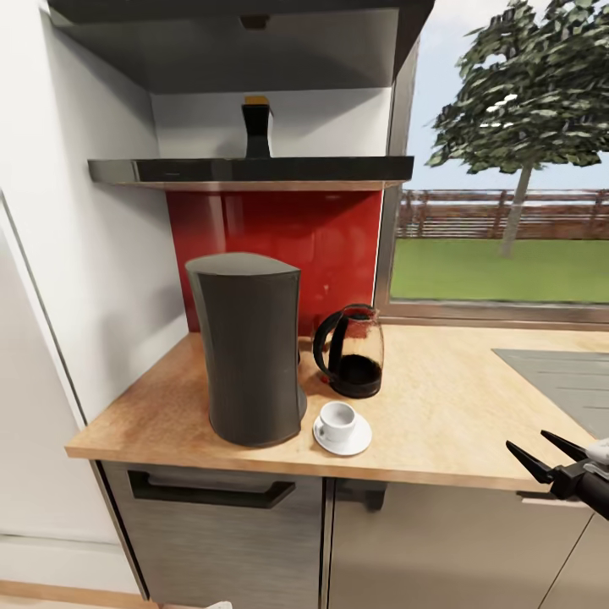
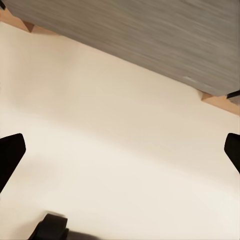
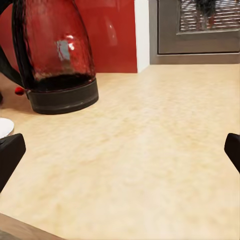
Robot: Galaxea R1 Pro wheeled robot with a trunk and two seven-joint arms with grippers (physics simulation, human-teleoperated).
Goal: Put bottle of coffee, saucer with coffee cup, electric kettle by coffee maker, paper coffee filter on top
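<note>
The tall dark coffee maker (image 1: 249, 351) stands on the wood countertop (image 1: 440, 414) near its left end. Right of it sits the glass electric kettle (image 1: 353, 351), also close in the right wrist view (image 3: 55, 60). In front of the kettle the white coffee cup (image 1: 337, 420) rests on the saucer (image 1: 359, 441), whose edge shows in the right wrist view (image 3: 4, 126). The dark bottle of coffee (image 1: 257, 127) stands on the black kitchen shelf (image 1: 254, 172) above. My right gripper (image 1: 525, 439) (image 3: 120, 152) hovers open at the counter's front right, empty. My left gripper (image 2: 120, 150) is open and empty over pale floor. The paper coffee filter is out of view.
A grey recessed panel (image 1: 567, 381) lies in the counter at the right. A white wall (image 1: 101, 254) bounds the counter's left end, and a window (image 1: 507, 169) stands behind it. Dark cabinet fronts (image 1: 220, 524) are below, and an upper cabinet (image 1: 245, 42) hangs over the shelf.
</note>
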